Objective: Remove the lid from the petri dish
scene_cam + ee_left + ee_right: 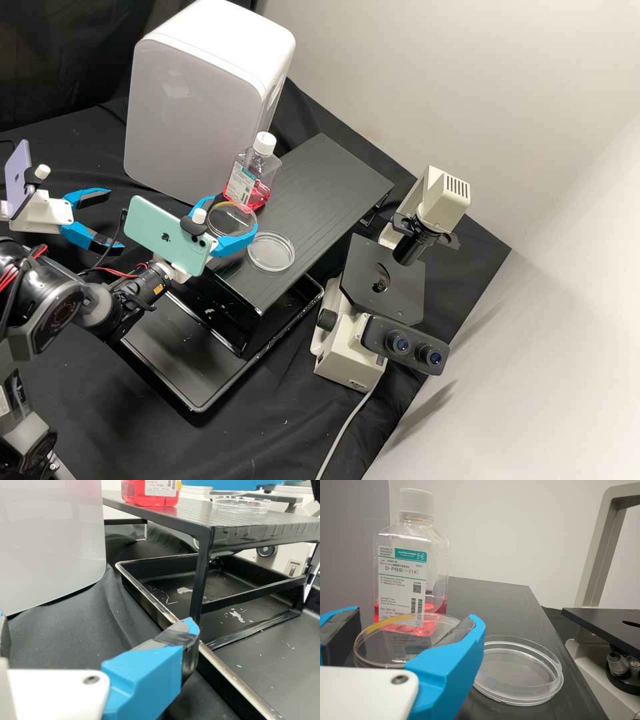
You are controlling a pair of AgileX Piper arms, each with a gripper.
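My right gripper (230, 219) hangs just above the black shelf (327, 187), shut on the clear petri dish lid (231, 215). In the right wrist view the lid (402, 639) sits level between the blue fingers (451, 655), clear of the dish. The open dish base (271, 251) (519, 671) rests on the shelf's front corner, right beside the held lid. My left gripper (110, 220) is off to the left of the shelf, open with nothing in it. One of its fingers (159, 661) points toward the tray, and from there the dish base (241, 503) is visible on the shelf.
A bottle of pink liquid (253, 175) (412, 570) stands on the shelf just behind the lid. A big white box (200, 93) is at the back left and a microscope (393, 280) at the right. Under the shelf lies a black tray (200, 360) (150, 587).
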